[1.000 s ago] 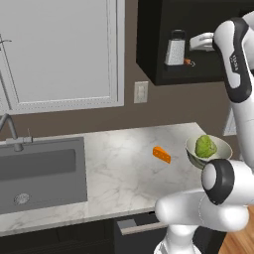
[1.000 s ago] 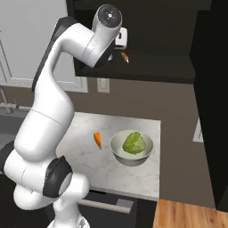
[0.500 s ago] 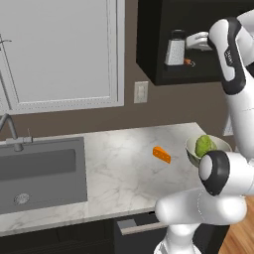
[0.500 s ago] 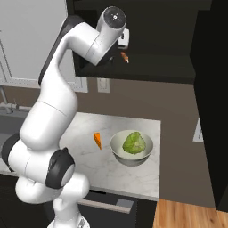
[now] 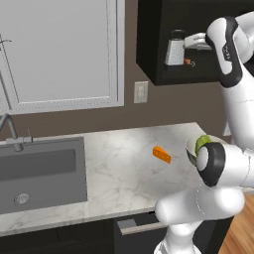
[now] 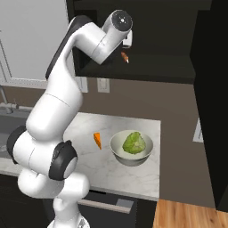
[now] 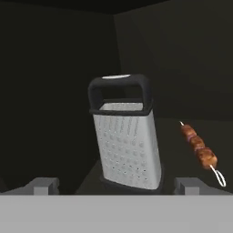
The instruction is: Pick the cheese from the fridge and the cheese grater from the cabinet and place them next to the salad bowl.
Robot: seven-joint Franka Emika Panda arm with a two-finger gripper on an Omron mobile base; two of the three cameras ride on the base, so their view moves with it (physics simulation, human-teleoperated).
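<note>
In the left base view the cheese grater [image 5: 174, 49] stands upright in the dark cabinet [image 5: 149, 44], with the gripper [image 5: 191, 41] just to its right, and the cheese [image 5: 161, 154] lies on the counter [image 5: 119, 168] left of the salad bowl [image 5: 192, 147]. The right base view shows the cheese [image 6: 97, 140] near the salad bowl [image 6: 131, 149], on its left. In the hand view the gripper [image 7: 116, 185] is spread wide, one fingertip [image 7: 43, 185] on each side of the cheese grater [image 7: 126, 136], with a skewer [image 7: 200, 152] to the right.

Inside the cabinet [image 5: 198, 69], the cheese grater [image 7: 126, 136] stands upright with a skewer [image 7: 200, 152] beside it. Below, on the counter [image 5: 124, 168], the cheese [image 5: 161, 154] lies just left of the salad bowl [image 6: 132, 149]; the sink [image 5: 39, 173] sits far left.
</note>
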